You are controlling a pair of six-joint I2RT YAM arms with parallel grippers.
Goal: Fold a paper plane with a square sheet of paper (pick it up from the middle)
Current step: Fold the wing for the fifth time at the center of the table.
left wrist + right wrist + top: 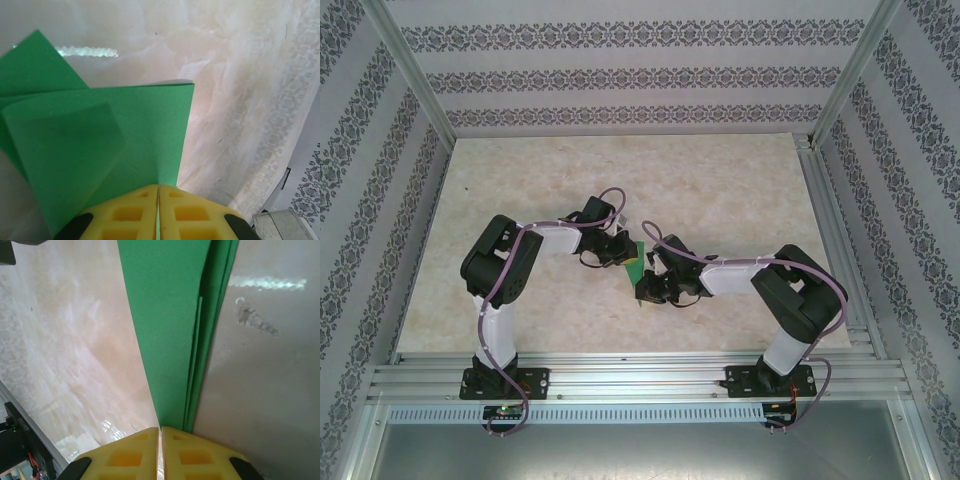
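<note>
Top external view showed the square sheet of paper (638,263), partly folded, lying on the table (740,180) between the arms. Left jaws and right jaws each rested on the paper. It looked light, thin, easily crumpled; gripping on layered creases seemed safest.

Both arms were bent inward; the left claw (158,186) and the right claw (160,428) each rested on the green paper (100,150).

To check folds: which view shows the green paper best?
Left wrist: the paper spreads wide there, layers and a folded flap clear. Right wrist shows a narrow layered strip; top view, a small distant patch.
</note>
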